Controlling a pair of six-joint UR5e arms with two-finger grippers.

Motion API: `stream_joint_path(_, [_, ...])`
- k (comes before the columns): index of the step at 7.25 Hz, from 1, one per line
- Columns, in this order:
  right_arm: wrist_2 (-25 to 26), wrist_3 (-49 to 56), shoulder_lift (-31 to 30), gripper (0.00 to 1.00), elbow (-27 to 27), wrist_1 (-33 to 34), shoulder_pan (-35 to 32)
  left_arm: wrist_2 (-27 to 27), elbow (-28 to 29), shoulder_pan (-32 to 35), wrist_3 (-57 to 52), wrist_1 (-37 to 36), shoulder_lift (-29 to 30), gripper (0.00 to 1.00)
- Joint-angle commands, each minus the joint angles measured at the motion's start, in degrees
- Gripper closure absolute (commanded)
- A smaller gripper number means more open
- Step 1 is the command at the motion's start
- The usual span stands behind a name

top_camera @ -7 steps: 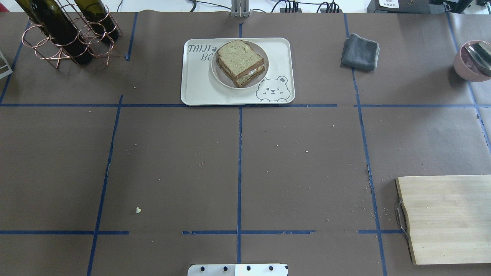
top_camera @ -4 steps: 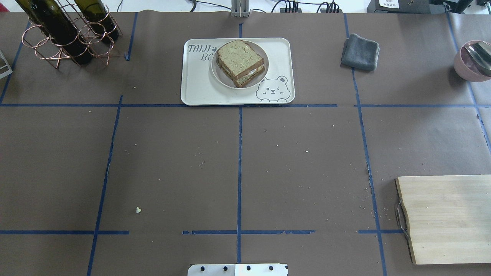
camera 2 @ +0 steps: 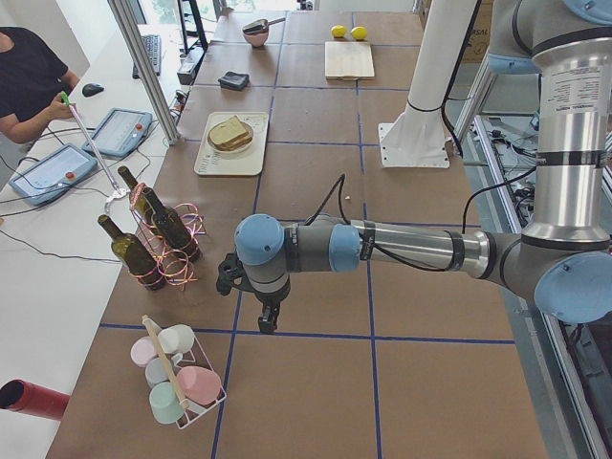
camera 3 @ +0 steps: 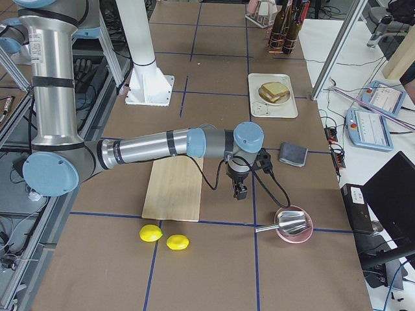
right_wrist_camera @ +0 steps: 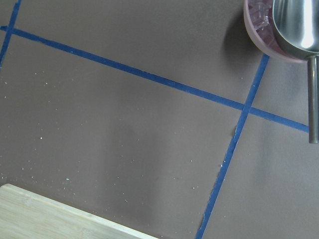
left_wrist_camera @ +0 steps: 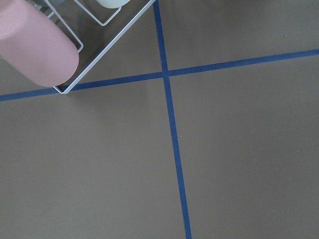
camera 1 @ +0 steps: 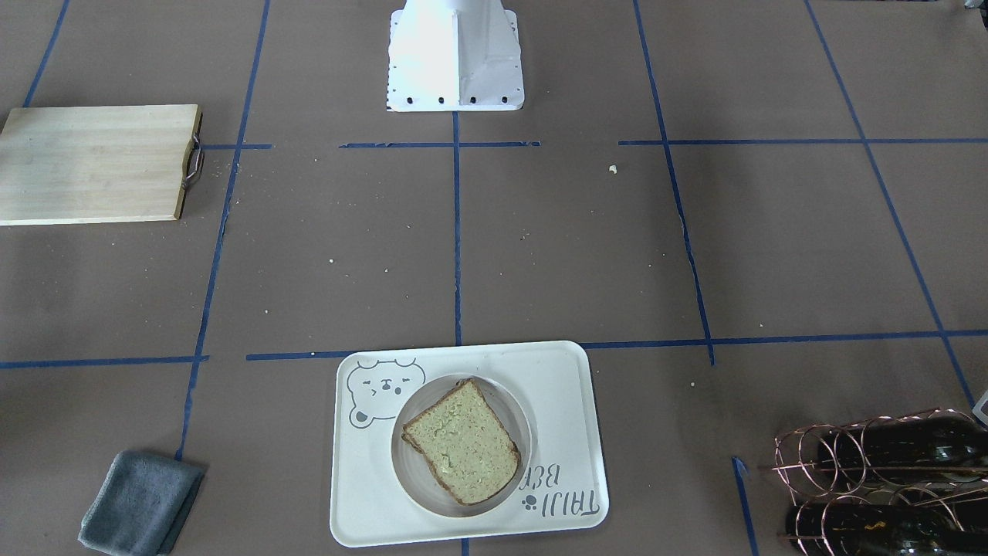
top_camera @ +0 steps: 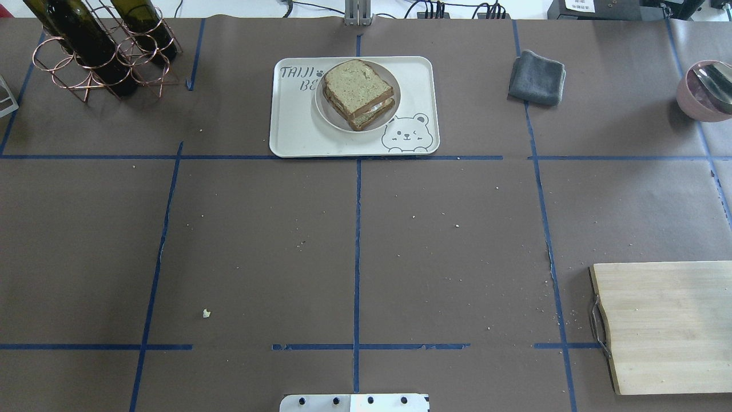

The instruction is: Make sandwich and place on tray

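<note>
The sandwich (top_camera: 358, 91), two greenish-tan bread slices with dark crust and a white filling edge between them, lies on a small round white plate (top_camera: 327, 116) on the cream bear tray (top_camera: 297, 134) at the table's far middle. It also shows in the front-facing view (camera 1: 463, 446) on the tray (camera 1: 567, 401). Neither gripper shows in the overhead or front-facing views. My left gripper (camera 2: 269, 320) hangs over the table's left end near a cup rack; my right gripper (camera 3: 240, 191) hangs between the cutting board and a pink bowl. I cannot tell whether either is open or shut.
A copper rack with wine bottles (top_camera: 97, 51) stands far left. A grey cloth (top_camera: 536, 77) lies far right. A pink bowl with a metal scoop (top_camera: 706, 88) and a wooden cutting board (top_camera: 669, 326) are on the right. Two lemons (camera 3: 165, 238) and a cup rack (camera 2: 182, 382) sit at the table's ends.
</note>
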State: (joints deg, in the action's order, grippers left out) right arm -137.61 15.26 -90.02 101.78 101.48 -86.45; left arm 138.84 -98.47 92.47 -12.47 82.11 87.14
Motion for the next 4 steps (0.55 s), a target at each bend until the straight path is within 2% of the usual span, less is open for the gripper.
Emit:
stream_joint_path(1, [0.15, -0.14, -1.82, 0.00, -0.36, -0.40, -0.21, 0.64, 0.47, -0.01, -0.09, 0.77, 0.40, 0.00])
stream_joint_path(4, [0.24, -1.20, -2.88, 0.00, 0.17, -0.58, -0.21, 0.29, 0.30, -0.09, 0.17, 0.68, -0.48, 0.00])
